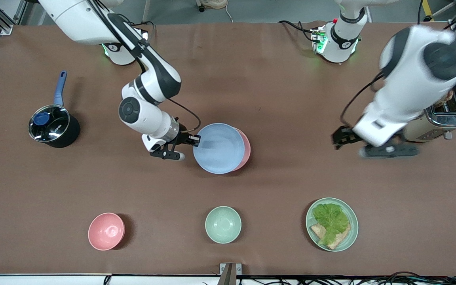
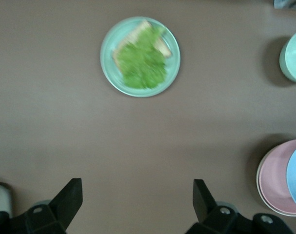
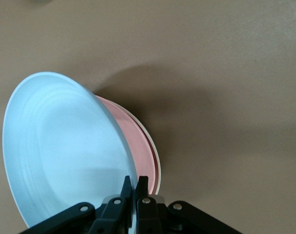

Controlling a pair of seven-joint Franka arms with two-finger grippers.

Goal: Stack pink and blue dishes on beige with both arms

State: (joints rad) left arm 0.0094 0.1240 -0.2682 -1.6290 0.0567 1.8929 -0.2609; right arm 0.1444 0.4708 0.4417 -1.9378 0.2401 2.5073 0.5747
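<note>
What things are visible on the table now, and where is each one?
blue plate: 1, light blue, tilted over the pink plate, rim held by the right pincer
pink plate: 1, pale pink, table middle, on the beige plate
beige plate: 1, cream, under the pink plate, only rim visible
pink bowl: 1, pink, near front camera
green bowl: 1, pale green, beside it
lettuce plate: 1, green, lettuce and bread
pot: 1, black, blue handle
toaster: 1, silver
right pincer: shut on blue plate
left pincer: open, over bare table
</note>
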